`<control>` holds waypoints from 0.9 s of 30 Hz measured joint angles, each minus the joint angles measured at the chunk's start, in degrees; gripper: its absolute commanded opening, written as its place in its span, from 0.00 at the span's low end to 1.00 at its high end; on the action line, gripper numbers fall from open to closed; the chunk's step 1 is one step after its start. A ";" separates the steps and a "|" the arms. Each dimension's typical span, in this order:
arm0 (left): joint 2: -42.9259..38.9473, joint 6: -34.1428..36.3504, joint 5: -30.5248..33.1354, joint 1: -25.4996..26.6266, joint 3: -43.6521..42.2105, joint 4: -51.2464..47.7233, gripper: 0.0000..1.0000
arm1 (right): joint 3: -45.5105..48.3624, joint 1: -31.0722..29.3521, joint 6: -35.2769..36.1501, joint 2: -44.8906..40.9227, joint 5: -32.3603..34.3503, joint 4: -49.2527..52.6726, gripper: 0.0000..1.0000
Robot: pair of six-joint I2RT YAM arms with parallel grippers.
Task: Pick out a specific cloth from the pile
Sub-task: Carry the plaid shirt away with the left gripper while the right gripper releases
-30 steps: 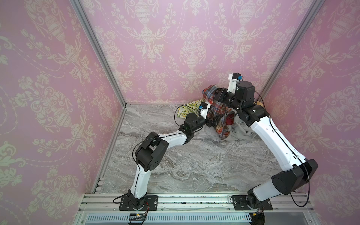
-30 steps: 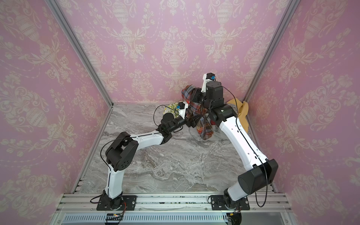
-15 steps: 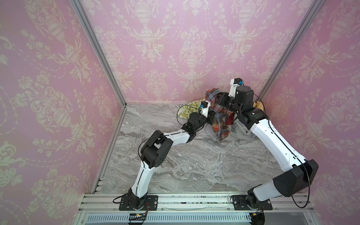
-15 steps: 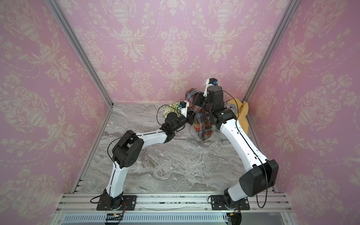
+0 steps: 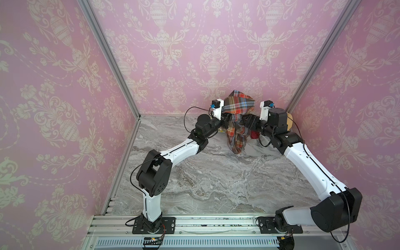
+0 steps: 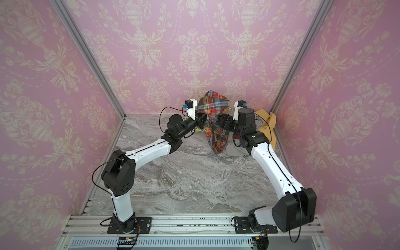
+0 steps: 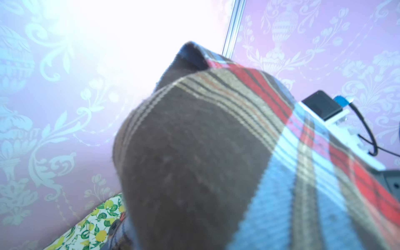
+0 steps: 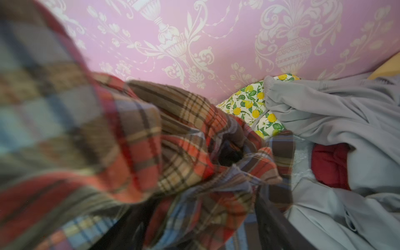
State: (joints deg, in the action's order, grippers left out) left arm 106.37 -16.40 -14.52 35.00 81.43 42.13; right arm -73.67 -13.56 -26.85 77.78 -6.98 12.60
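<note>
since the cloth [image 5: 238, 106] hangs raised above the pile [image 5: 258, 149], the step in hand is judged a transfer between arms. the left fingers [image 5: 225, 121] are pressed together, apparently pinching the cloth; the right fingers [image 8: 267, 214] lie among its folds, spread apart. the cloth sits upper centre in both top views, between both sets of fingers. next move: carry it clear of the pile.

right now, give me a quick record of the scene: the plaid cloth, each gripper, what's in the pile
plaid cloth: raised, held by the left gripper, tail hanging toward the table
left gripper: shut on the plaid cloth
right gripper: at the right side of the cloth, jaws open
pile: far right corner
pile contents: grey cloth, lemon-print cloth, dark red cloth, mustard cloth
</note>
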 measured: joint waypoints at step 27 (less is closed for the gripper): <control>-37.42 5.22 7.89 -23.41 -7.96 -39.67 0.00 | 8.41 -8.50 8.92 -1.20 -8.13 -8.37 1.00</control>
State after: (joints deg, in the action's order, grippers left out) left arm 68.95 -11.18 -6.63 11.60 73.47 2.46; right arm -65.25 -22.06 -17.93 76.58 -15.11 4.23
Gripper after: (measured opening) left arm 0.092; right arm 0.998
